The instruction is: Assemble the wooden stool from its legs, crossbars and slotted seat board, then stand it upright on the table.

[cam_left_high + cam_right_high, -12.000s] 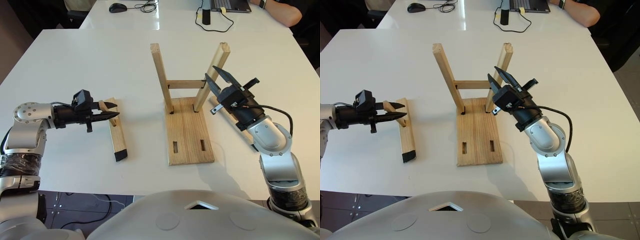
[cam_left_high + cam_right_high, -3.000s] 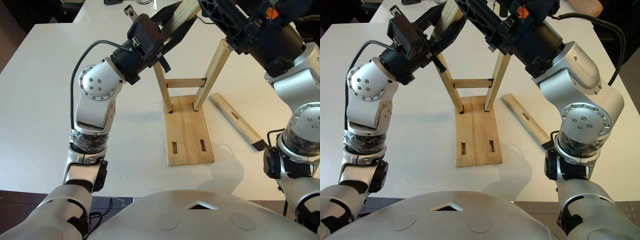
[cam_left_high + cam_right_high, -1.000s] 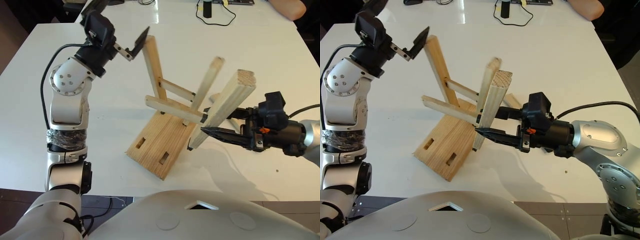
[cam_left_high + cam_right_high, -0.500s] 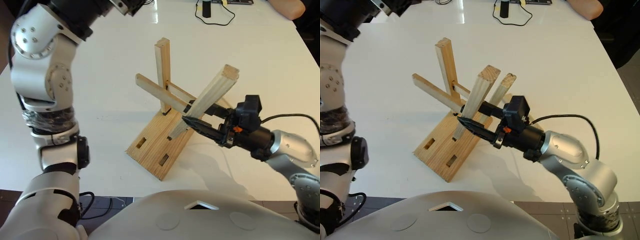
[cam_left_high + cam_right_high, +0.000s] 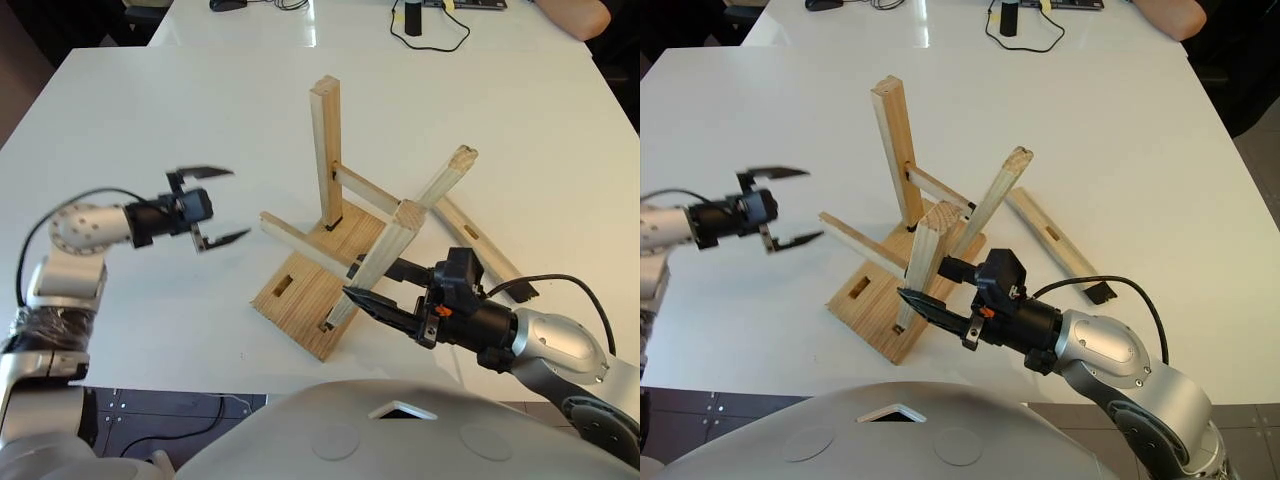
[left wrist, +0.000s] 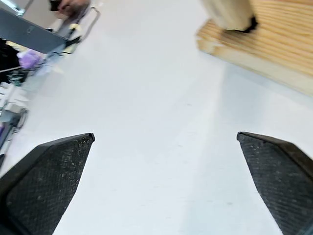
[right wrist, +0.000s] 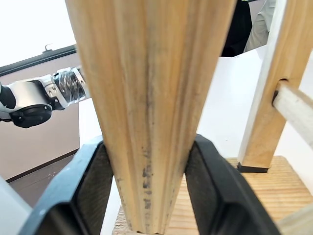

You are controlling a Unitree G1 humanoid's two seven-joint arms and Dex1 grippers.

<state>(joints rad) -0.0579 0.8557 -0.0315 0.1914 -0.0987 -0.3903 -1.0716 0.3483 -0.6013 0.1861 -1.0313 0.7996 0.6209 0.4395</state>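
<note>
Wood leg (image 5: 392,243), judged stiff and light, is clamped low on its shaft by the right pincer (image 5: 367,280) over the seat board (image 5: 305,305); the left pincer (image 5: 236,203), at 9 o'clock, is spread wide.

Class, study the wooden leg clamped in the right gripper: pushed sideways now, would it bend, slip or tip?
Probably stiff: the wooden leg is thick, straight timber. Slipping seems unlikely, since the right gripper clamps its flat faces. Released, it could tip, as it leans steeply over the seat board.
</note>
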